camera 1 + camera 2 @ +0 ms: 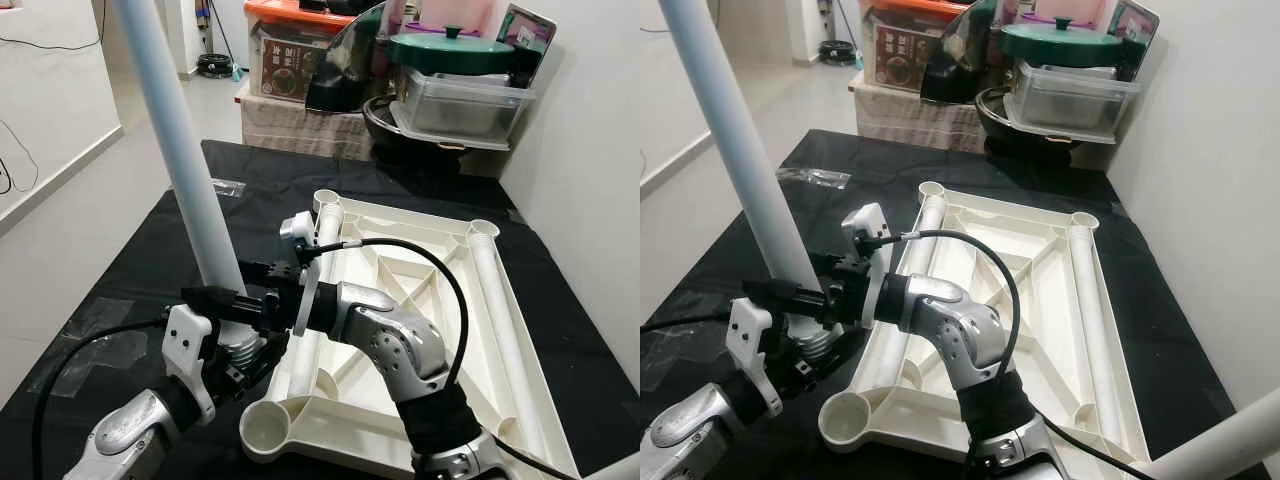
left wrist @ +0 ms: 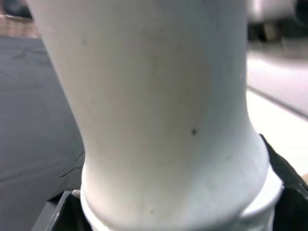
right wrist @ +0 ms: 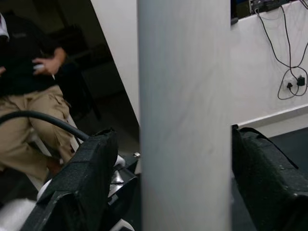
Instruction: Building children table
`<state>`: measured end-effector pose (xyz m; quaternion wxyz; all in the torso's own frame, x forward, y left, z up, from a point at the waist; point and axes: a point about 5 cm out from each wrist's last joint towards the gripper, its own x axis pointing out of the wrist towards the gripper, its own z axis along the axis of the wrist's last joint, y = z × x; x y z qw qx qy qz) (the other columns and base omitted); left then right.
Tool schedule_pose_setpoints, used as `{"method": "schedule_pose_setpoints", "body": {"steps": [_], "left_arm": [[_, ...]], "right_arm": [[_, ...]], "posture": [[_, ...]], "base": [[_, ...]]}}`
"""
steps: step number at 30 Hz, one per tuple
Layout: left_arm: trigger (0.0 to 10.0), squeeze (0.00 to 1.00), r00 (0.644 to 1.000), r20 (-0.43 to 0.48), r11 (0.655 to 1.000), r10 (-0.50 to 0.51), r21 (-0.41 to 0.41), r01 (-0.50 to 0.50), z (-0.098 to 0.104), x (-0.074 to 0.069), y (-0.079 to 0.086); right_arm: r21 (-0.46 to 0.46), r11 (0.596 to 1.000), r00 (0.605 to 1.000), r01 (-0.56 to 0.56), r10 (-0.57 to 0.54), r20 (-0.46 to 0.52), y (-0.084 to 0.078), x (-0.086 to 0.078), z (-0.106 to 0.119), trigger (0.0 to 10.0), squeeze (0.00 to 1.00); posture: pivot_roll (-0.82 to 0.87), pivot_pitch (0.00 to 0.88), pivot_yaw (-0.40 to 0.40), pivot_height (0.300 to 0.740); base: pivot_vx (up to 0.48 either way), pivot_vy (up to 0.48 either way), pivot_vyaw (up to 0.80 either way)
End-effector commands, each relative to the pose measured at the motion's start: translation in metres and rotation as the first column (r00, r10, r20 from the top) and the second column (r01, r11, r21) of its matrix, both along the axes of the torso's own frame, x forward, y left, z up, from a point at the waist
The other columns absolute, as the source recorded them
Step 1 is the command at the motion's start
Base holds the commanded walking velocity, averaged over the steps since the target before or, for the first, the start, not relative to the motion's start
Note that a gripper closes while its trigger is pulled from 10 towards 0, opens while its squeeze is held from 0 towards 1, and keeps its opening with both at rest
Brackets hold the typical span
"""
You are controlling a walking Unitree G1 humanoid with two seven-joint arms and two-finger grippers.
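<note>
1. A black cloth (image 1: 120,290) covers the table.
2. White walls (image 1: 590,180) stand left and right.
3. Far off, stacked storage boxes (image 1: 300,70) and a green-lidded pot (image 1: 452,50) crowd together.

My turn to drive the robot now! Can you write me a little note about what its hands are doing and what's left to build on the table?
Left gripper: shut on the white table leg near its threaded bottom end.
Right gripper: fingers either side of the same leg, just above.
The tabletop lies upside down on the black cloth. Two more legs lie inside it.
Done: leg lifted, tilted, near a corner.
Left: screw legs into the corner sockets, one in already.
</note>
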<state>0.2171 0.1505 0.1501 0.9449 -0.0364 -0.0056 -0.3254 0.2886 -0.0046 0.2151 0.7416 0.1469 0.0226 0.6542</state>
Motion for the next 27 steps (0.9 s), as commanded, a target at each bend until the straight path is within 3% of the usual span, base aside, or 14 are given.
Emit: {"method": "schedule_pose_setpoints", "body": {"steps": [1,9,17,27], "left_arm": [[10.0,0.0,0.999,-0.001,0.999,-0.037,0.023,0.037,0.0,-0.003,-0.003],[10.0,0.0,0.99,-0.077,0.984,-0.115,0.125,0.124,-0.011,-0.021,0.01],[10.0,0.0,0.98,-0.097,0.96,-0.171,0.205,0.188,-0.017,-0.026,0.012],[10.0,0.0,0.97,-0.104,0.945,-0.22,0.226,0.238,-0.016,-0.027,0.009]], "right_arm": [[-0.017,1.0,1.0,-0.01,0.01,0.023,-0.001,0.0,0.003,10.0,0.0],[0.011,0.997,0.993,-0.076,0.075,0.086,-0.004,-0.002,0.023,10.0,0.0],[0.024,0.988,0.987,-0.152,0.153,-0.054,0.005,-0.007,0.021,10.0,0.0],[-0.01,0.978,0.974,-0.207,0.205,-0.1,0.015,-0.023,0.004,10.0,0.0]], "posture": [[0.1,0.0,-0.112,0.74],[0.11,0.0,-0.108,0.74],[0.11,0.0,-0.111,0.74],[0.11,0.0,-0.106,0.74]], "base": [[0.0,0.0,0.0],[0.0,0.0,0.0],[0.0,0.0,0.0],[0.0,0.0,0.0]]}}
